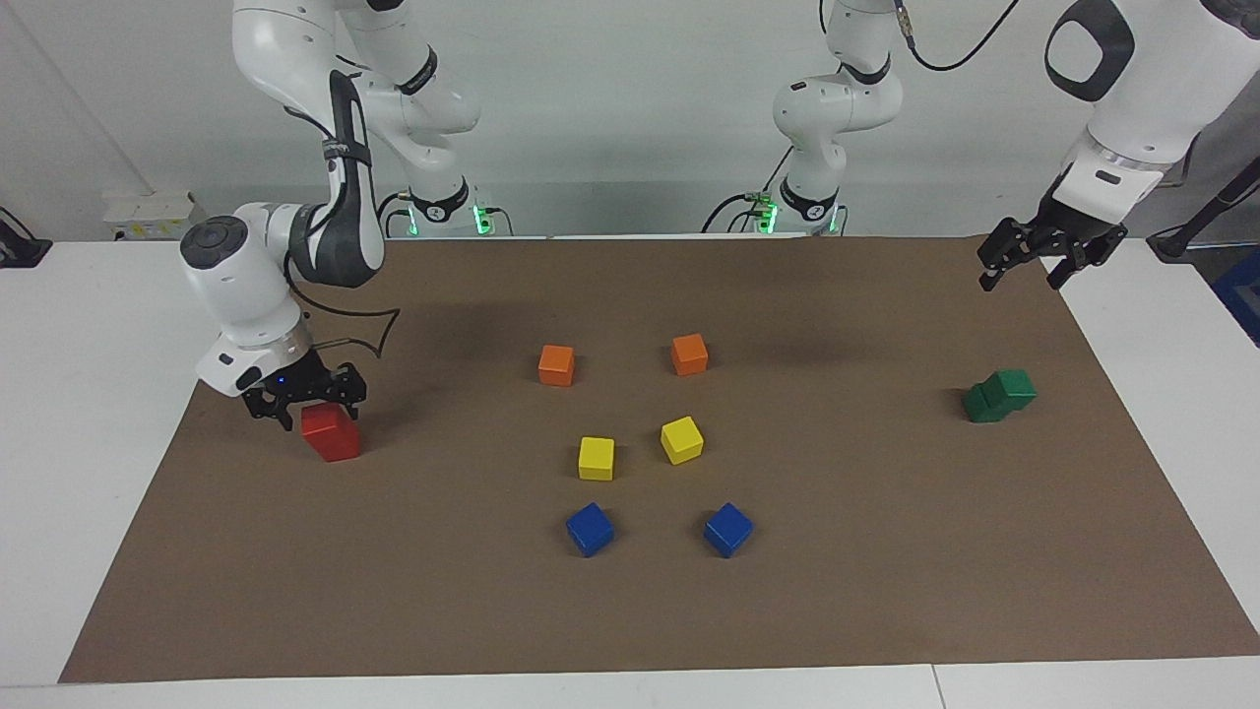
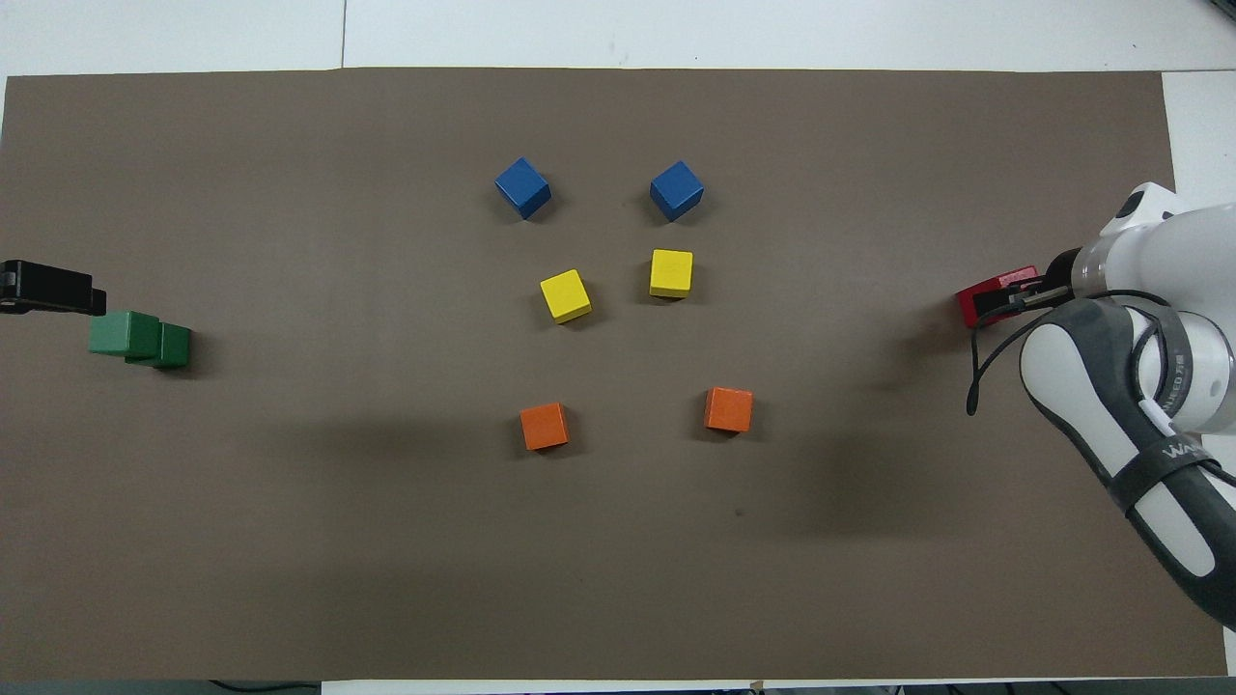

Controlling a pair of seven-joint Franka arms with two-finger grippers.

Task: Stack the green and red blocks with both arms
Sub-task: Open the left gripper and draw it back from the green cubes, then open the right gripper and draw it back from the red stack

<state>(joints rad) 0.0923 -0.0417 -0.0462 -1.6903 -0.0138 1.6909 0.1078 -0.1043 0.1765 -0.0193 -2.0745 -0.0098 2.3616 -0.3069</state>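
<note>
Facing view shows the right gripper (image 1: 305, 402) low at the right arm's end of the brown mat (image 1: 886, 591), its jaws spread wide and straddling the top of the red stack (image 1: 331, 432) without clamping it. That stack reads as two red cubes, one squarely on the other, so they look almost like a single block. The stack sits directly beneath the jaws, so the only clean way out appears to be straight up; a sideways pull would likely knock the top cube off.

At the left arm's end, the green stack (image 1: 1000, 394) stands skewed, its upper cube overhanging the lower one. The left gripper (image 1: 1022, 267) hangs in the air over the mat's edge near the green stack, jaws released and empty.

Orange cubes (image 1: 556, 364), yellow cubes (image 1: 596, 458) and blue cubes (image 1: 590, 529) lie in pairs mid-mat, well apart from both stacks.

Both stacks seem built; the task looks nearly finished.
</note>
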